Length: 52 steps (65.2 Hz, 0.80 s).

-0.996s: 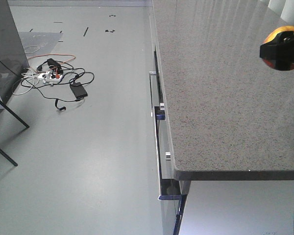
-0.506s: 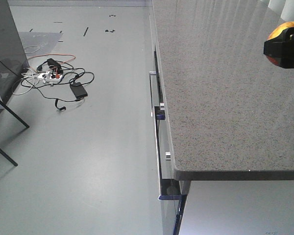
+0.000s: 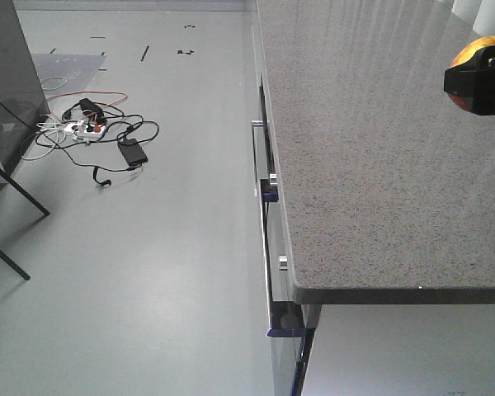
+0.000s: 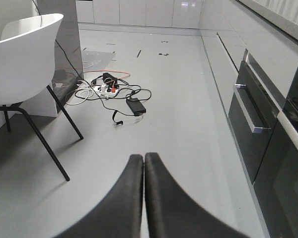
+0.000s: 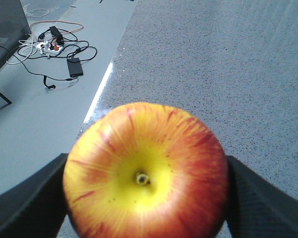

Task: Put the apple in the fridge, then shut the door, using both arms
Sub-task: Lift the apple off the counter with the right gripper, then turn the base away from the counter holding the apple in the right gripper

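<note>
**A:** Where's the apple?

**B:** In the right tool, clamped between the two black fingers with the stem dimple facing the wrist camera. It hangs over the desk, inward from the long edge that borders the floor. It looks clear of the surface, though I can't be sure.

**A:** And the left tool?

**B:** Fingers pressed together with nothing between them. It is low and off the desk, pointing across the floor toward the cables and the chair.

**A:** So which step is this?

**B:** The carry, I'd say. The apple is gripped and the trip to the fridge is what's left. A dark grey panel stands at the far left, past the cables. I can't tell whether it is the fridge, and no open door or white interior shows in any view.

**A:** What does the next move need?

**B:** Bring the apple out past the desk's floor-side edge and turn until the fridge opening is in sight. Keep the grip firm, since a round apple could slip. The left tool is free for the door.
</note>
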{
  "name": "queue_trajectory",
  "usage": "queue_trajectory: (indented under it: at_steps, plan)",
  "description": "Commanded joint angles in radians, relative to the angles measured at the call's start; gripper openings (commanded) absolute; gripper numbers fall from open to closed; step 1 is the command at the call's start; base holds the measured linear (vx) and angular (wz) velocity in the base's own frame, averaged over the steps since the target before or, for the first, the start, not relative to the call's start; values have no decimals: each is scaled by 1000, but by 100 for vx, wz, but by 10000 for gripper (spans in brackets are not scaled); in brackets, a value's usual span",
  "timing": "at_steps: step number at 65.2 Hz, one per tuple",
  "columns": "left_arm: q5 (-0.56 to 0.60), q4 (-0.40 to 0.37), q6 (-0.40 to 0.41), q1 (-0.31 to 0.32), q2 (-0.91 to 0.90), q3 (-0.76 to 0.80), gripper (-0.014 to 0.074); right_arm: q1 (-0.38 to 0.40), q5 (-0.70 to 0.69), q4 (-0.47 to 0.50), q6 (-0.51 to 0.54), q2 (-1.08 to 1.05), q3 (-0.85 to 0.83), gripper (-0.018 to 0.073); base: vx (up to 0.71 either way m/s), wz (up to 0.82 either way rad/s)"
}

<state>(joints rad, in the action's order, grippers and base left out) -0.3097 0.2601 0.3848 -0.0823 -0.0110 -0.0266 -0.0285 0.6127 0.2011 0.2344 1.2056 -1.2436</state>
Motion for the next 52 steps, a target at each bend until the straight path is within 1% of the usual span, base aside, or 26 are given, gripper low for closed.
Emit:
queue_trajectory:
  at_steps: [1, 18, 29, 39, 52]
  plan:
    - [63, 3, 5, 6, -16, -15, -8, 6, -72, -2, 1, -27, -33, 168, 0, 0]
    - [63, 3, 5, 6, -16, -15, -8, 6, -64, -2, 1, -27, -33, 168, 0, 3]
    - [63, 3, 5, 6, -16, -15, -8, 6, -63, -2, 1, -27, -33, 168, -2, 17]
    - [63, 3, 5, 6, -16, -15, -8, 6, -63, -2, 1, -27, -33, 168, -3, 34]
    - [63, 3, 5, 6, -16, -15, -8, 6, -63, -2, 1, -27, -33, 168, -4, 50]
